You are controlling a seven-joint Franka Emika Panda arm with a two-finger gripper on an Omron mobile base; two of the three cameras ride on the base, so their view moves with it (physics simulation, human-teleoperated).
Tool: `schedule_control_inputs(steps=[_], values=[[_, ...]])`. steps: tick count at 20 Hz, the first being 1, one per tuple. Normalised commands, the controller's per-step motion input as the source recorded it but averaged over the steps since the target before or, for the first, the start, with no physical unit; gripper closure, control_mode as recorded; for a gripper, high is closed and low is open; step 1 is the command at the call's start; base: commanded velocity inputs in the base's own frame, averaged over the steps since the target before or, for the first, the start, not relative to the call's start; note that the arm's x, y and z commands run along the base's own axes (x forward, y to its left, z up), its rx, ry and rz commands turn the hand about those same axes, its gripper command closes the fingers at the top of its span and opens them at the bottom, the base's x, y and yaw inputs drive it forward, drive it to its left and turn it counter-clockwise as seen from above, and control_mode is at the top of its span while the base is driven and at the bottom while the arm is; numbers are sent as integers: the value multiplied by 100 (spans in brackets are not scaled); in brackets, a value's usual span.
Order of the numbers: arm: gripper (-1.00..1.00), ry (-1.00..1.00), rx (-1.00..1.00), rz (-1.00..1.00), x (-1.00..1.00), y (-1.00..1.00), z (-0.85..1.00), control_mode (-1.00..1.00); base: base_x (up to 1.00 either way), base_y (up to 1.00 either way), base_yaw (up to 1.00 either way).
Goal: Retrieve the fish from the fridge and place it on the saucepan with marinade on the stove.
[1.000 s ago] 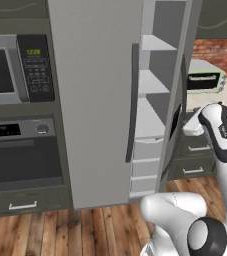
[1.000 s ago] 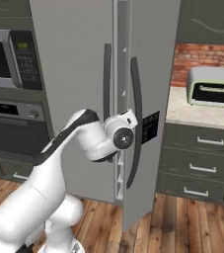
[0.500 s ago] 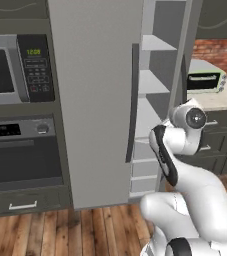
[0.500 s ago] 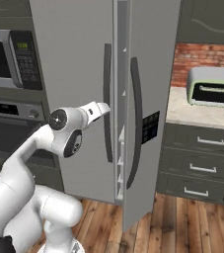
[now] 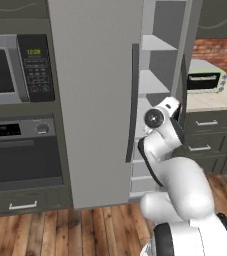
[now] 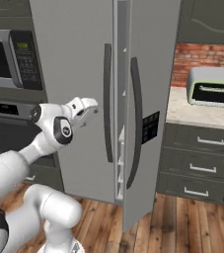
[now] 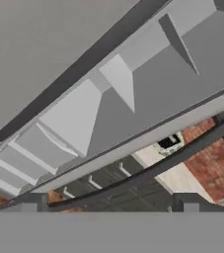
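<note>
Gripper (image 6: 86,109) wide open, empty — facing the fridge (image 5: 100,100) with one door ajar. Shelves (image 7: 84,118) lie just ahead; fish not visible.

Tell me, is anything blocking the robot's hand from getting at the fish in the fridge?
No fish can be seen. The fridge is partly open: its right door is swung out, leaving a gap with white shelves showing. The open gripper sits before the left door; nothing visible blocks that gap.
</note>
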Motion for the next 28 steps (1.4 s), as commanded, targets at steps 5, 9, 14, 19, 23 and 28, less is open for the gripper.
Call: schedule_control_inputs(steps=[5, 9, 14, 19, 23, 28], values=[[-100, 16, -7, -12, 41, -10, 0, -100, 0, 0, 0], [-100, 25, -7, -20, 58, -16, 0, -100, 0, 0, 0], [-100, 12, -8, -15, 45, -4, 0, -100, 0, 0, 0], [-100, 2, -8, -5, 32, -24, -1, -100, 0, 0, 0], [-100, 8, -10, -7, 64, -34, -4, -100, 0, 0, 0], [-100, 8, -10, -5, 67, -31, -7, -100, 0, 0, 0]])
